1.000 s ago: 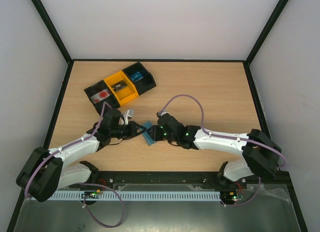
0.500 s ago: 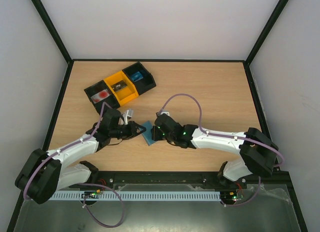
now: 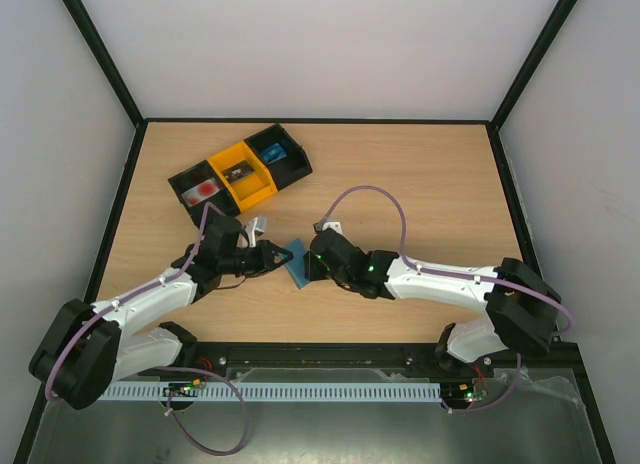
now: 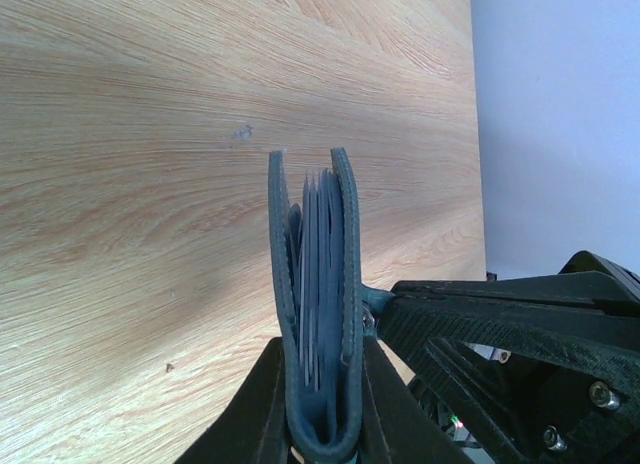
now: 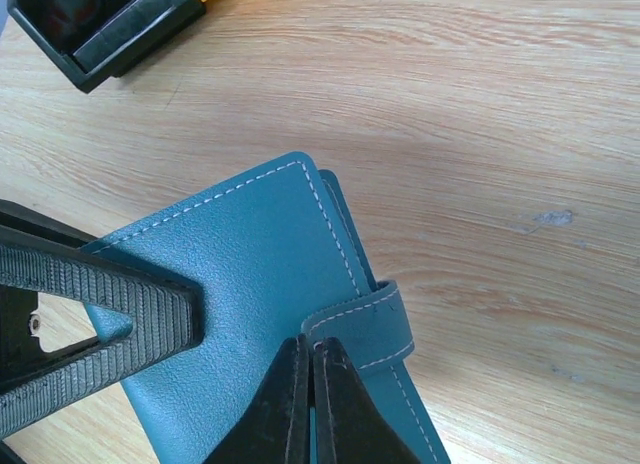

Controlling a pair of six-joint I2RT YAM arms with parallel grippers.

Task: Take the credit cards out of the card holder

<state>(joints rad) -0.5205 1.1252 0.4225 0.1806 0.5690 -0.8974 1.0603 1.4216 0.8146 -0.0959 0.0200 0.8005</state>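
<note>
Wood table (image 3: 420, 184), white walls. Card holder (image 3: 297, 265) just left of centre, panels nearly together, credit cards (image 4: 313, 274) edge-on inside. Your left gripper (image 3: 277, 254) clamps it from 9 o'clock. Your right gripper (image 5: 305, 359), at 3 o'clock, is pinched tight on tab (image 5: 370, 324). Tray (image 3: 240, 171) at 11 o'clock.

The slate-blue bifold card holder (image 5: 240, 264) looks like fine-pebbled leather or an imitation of it. It is matt, with pale stitching along its edges and its tab (image 5: 375, 324). Between the holder's panels the edges of thin, smooth cards (image 4: 313, 274) show. The light wooden table (image 5: 480, 104) under the holder is smooth and matt, with streaky grain. The left hand's fingers (image 5: 110, 299) on the holder are black plastic with ribbed faces. The right hand (image 5: 307, 384) is matt black plastic too. Beyond the holder, the black-and-yellow plastic tray (image 5: 120, 34) shines slightly.
</note>
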